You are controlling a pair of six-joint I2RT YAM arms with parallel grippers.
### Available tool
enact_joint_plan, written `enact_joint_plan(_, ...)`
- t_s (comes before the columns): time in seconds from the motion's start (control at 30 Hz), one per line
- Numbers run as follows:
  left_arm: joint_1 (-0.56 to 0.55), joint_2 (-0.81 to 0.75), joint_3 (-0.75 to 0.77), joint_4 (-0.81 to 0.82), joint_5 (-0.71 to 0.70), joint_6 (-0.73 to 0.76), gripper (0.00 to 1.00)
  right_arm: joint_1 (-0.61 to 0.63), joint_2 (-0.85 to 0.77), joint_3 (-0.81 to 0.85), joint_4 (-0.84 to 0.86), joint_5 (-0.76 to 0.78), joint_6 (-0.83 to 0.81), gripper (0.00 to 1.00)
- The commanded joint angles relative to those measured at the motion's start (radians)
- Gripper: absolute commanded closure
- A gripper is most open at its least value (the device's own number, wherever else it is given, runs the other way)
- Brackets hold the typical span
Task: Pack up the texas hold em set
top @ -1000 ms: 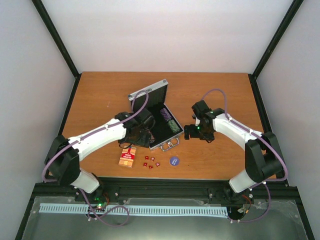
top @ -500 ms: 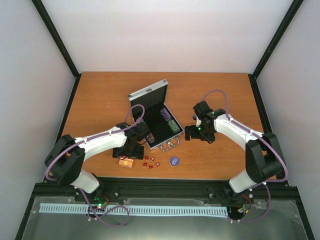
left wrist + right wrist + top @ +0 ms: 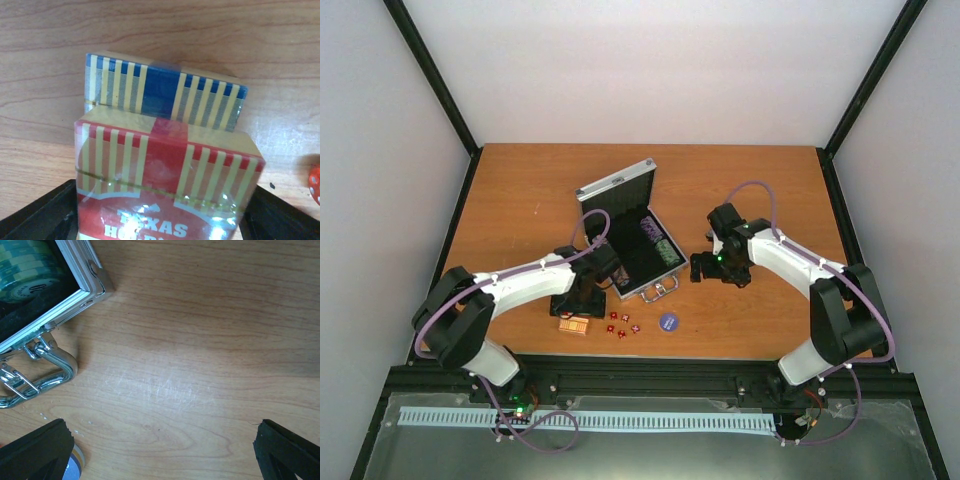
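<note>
The red-orange card box (image 3: 165,190) lies on a blue-striped box in the left wrist view, with the blue-striped box's far end sticking out beyond it. My left gripper (image 3: 162,200) straddles it, one finger (image 3: 40,215) close on each side; contact is hidden. From above, the card box (image 3: 573,325) lies under that gripper (image 3: 576,308). The silver case (image 3: 616,181) stands open with chip stacks (image 3: 660,245) inside. Tiny red dice (image 3: 622,325) and a blue-purple disc (image 3: 668,321) lie in front of it. My right gripper (image 3: 705,267) hangs open and empty right of the case.
The case's corner, chrome handle (image 3: 45,375) and green chips (image 3: 25,270) fill the upper left of the right wrist view, and the disc (image 3: 70,470) shows by the left finger. One die (image 3: 315,182) sits right of the card box. Black frame rails border the table.
My left gripper swung from beside the case down to the card box near the front edge and now covers it. Its fingers have started to narrow. The right arm has barely moved.
</note>
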Motion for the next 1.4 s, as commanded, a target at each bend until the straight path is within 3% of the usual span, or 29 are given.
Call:
enact_joint_plan(0.0, 0.007, 0.024, -0.003, 0.022, 0.005, -0.015, 0.21, -0.013, 0.008, -0.012, 0.009, -0.009, -0.014, 0.0)
enact_joint_plan(0.2, 0.008, 0.016, 0.02, -0.005, -0.011, -0.013, 0.62, -0.016, 0.008, -0.024, 0.014, -0.008, -0.017, 0.0)
enact_joint_plan(0.27, 0.008, 0.011, 0.046, -0.038, -0.021, -0.013, 0.7, -0.017, 0.008, -0.028, 0.015, -0.008, -0.017, 0.0)
enact_joint_plan(0.47, 0.008, -0.034, 0.205, -0.172, -0.092, 0.044, 0.69, -0.019, 0.008, -0.036, 0.027, -0.013, -0.022, 0.0)
enact_joint_plan(0.63, 0.008, -0.025, 0.337, -0.156, -0.083, 0.181, 0.69, -0.029, -0.002, -0.041, 0.041, 0.001, -0.013, 0.0)
enact_joint_plan(0.83, 0.008, 0.107, 0.48, -0.068, -0.029, 0.409, 0.69, -0.048, 0.003, -0.011, 0.056, 0.005, -0.007, 0.0)
enact_joint_plan(0.9, 0.008, 0.167, 0.557, -0.053, -0.034, 0.478, 0.79, -0.058, 0.002, 0.003, 0.06, 0.01, -0.006, 0.0)
enact_joint_plan(0.97, 0.008, 0.23, 0.633, -0.047, -0.057, 0.542, 0.83, -0.074, 0.0, 0.011, 0.068, 0.008, -0.001, 0.0)
enact_joint_plan(1.2, 0.008, 0.395, 0.825, -0.004, -0.065, 0.726, 0.77, -0.109, 0.004, 0.033, 0.087, -0.01, 0.006, 0.0)
enact_joint_plan(1.37, 0.008, 0.422, 0.821, 0.031, -0.079, 0.816, 0.74, -0.127, 0.005, 0.022, 0.09, -0.008, -0.005, 0.0)
